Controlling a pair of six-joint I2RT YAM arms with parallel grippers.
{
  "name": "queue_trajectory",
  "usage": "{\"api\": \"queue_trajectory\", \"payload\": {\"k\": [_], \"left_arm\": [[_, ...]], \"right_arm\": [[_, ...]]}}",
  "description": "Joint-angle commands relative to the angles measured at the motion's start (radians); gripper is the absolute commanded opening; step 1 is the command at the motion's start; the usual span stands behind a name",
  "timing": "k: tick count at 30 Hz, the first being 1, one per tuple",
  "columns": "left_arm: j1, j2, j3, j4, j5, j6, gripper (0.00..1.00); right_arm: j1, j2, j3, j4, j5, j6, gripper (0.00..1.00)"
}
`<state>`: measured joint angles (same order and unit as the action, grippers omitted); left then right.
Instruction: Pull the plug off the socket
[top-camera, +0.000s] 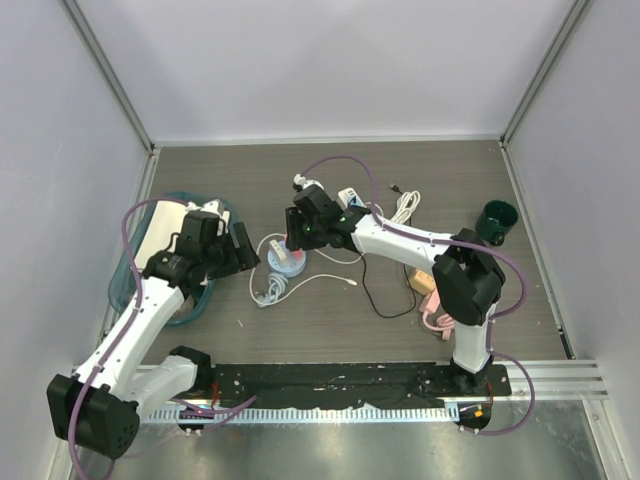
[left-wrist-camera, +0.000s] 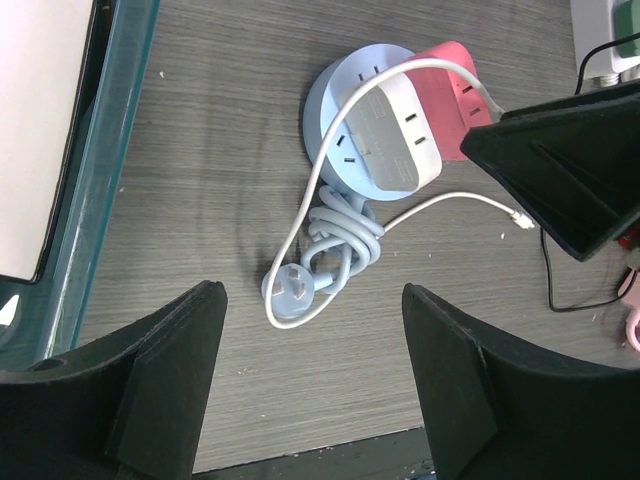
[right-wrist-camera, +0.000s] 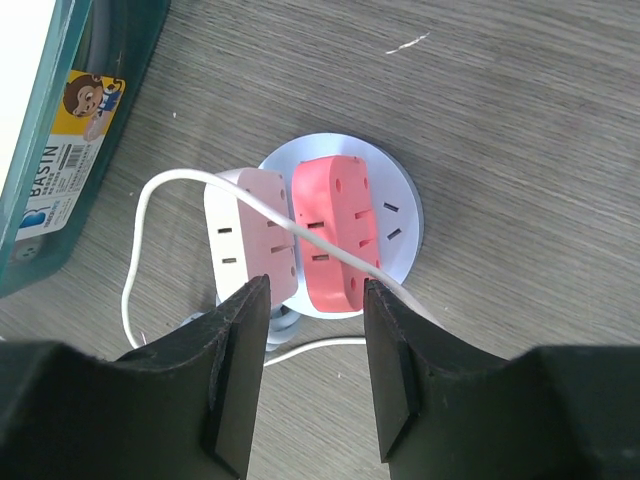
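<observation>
Two plug blocks sit in the round blue socket: a red plug and, touching it on one side, a white plug. Both lie flat against the socket face, so I judge that no pull has taken place yet. A white cable crosses over both blocks and runs down onto the table beside the socket.

Right gripper: open, holding nothing, positioned above the socket. The near end of the red plug shows in the gap between its fingers. I see no contact, and I cannot tell how far above the plug the fingers stand.

Left gripper: open, holding nothing, hovering near the socket on the side where the blue cord lies coiled. It does not touch the socket.

Status, as I judge it: alignment over the socket is largely achieved. Steps left:
1. Lower the right gripper and close it on the red plug.
2. Brace the socket, probably with the left gripper, since the light base may lift with the plug.
3. Pull straight away from the socket face.
</observation>
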<state>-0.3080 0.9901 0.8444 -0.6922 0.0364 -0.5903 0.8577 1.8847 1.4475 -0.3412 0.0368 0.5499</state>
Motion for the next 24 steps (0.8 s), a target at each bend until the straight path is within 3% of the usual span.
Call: {"api": "queue_trajectory", "payload": {"k": [1,19,21,24], "left_arm": [[0.003,-0.044,-0.011,0.057,0.023,0.014,0.77],[0.003,-0.018,-0.019,0.068,0.094,-0.019,0.75],[0.004,-0.018,-0.022,0.068,0.099,-0.028,0.74],[0.003,-0.018,-0.025,0.068,0.105,-0.028,0.73]], "right_arm": [[0.009,0.019,0.069,-0.011,0.034,0.002,0.48],[0.056,0.07,0.076,-0.018,0.176,-0.045,0.41],[0.061,0.068,0.077,-0.018,0.193,-0.045,0.36],[0.073,0.048,0.064,-0.018,0.216,-0.047,0.21]]}}
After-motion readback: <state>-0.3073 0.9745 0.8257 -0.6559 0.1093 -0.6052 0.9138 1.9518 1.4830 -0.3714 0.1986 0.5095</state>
